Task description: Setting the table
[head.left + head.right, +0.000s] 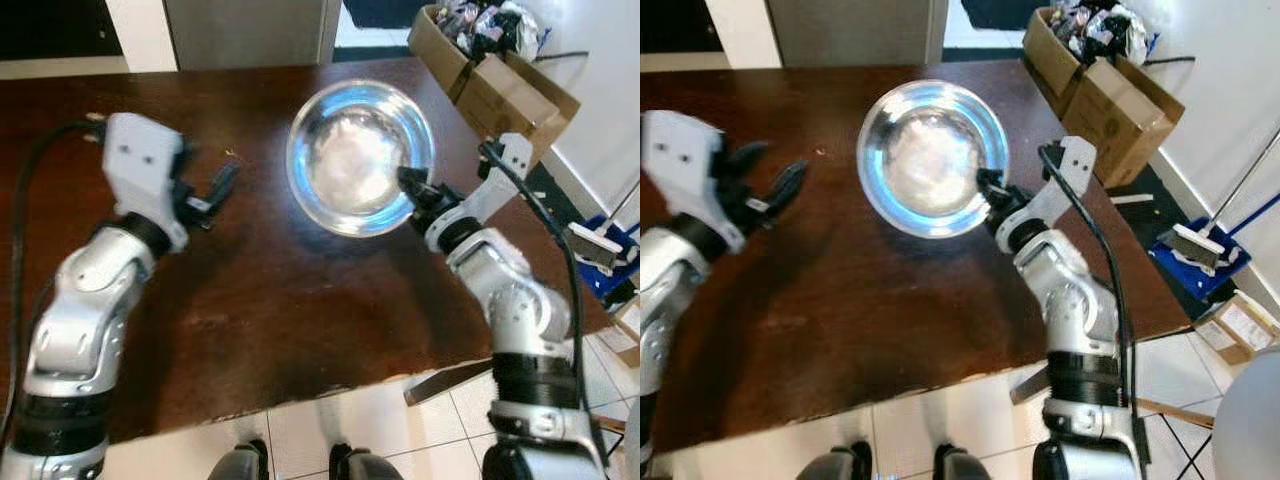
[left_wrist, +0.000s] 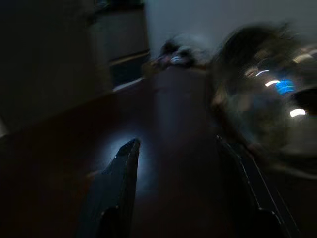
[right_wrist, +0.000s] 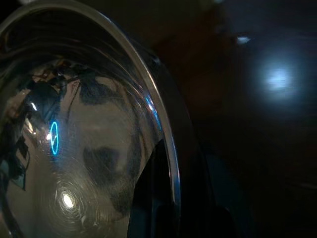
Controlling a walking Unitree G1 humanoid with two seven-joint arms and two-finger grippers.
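The right gripper has its jaws clenched on the rim of the bowl, one finger inside, holding it tilted just over the counter. The left gripper, jaws released, moves quickly beside it, probably ready to steady it.

The bowl was shiny silver with a blue-white glare, on a dark reddish-brown surface. The floor was pale tile; the cardboard box was tan.
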